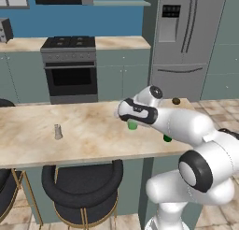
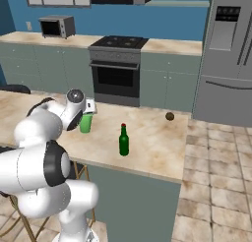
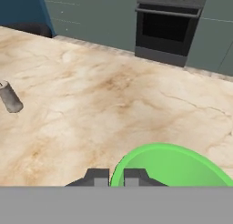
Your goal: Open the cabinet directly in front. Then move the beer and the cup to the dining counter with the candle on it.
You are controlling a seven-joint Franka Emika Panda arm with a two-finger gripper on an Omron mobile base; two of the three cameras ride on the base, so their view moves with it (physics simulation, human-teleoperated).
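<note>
My gripper [image 3: 116, 176] is shut on the rim of the bright green cup [image 3: 173, 166], one finger inside and one outside. The cup [image 2: 86, 123] hangs upright at the top of the beige marble dining counter [image 2: 152, 137]; I cannot tell whether it touches. The beer [image 2: 123, 140], a dark green bottle with a red cap, stands upright on the same counter to the cup's right. In the left base view my arm covers most of the beer [image 1: 167, 139] and half of the cup [image 1: 132, 125]. A small grey candle [image 1: 58, 131] [image 3: 10, 97] stands further left. The cabinet is out of view.
A small brown round thing [image 2: 170, 116] lies near the counter's far right corner. Black gold-legged stools [image 1: 81, 187] stand under the near edge. Across the tiled aisle are the stove [image 1: 70, 68], the steel fridge [image 1: 186, 42] and a toaster oven [image 2: 56, 25].
</note>
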